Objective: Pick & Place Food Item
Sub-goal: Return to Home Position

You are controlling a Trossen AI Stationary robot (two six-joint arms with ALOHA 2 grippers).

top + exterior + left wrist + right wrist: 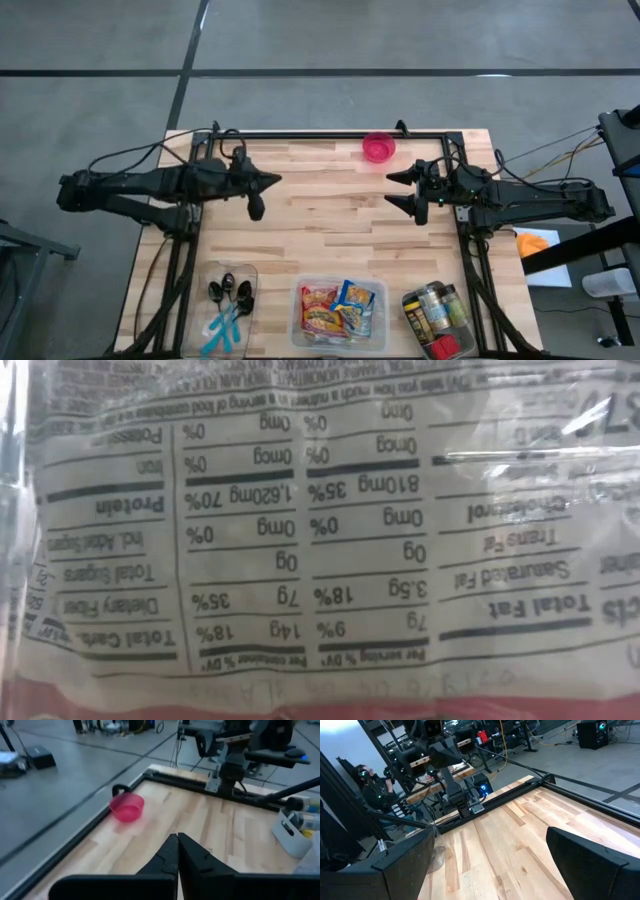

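At the near left corner of the desk (330, 225), blue spoons (222, 330) lie in the clear bin (251, 300). The left gripper (270, 181) is closed on nothing, and the right gripper (392, 189) is spread wide.

Pink bowl (378, 148), pale striped wood table (330, 215), blue spoons (222, 330), black spoons (230, 291), red-yellow-blue food packets (338, 308)

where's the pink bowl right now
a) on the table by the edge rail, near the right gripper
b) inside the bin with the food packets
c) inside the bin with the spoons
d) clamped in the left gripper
a: the high view shows the pink bowl standing on the bare wood of the table, right by its edge rail and close to the open right gripper.
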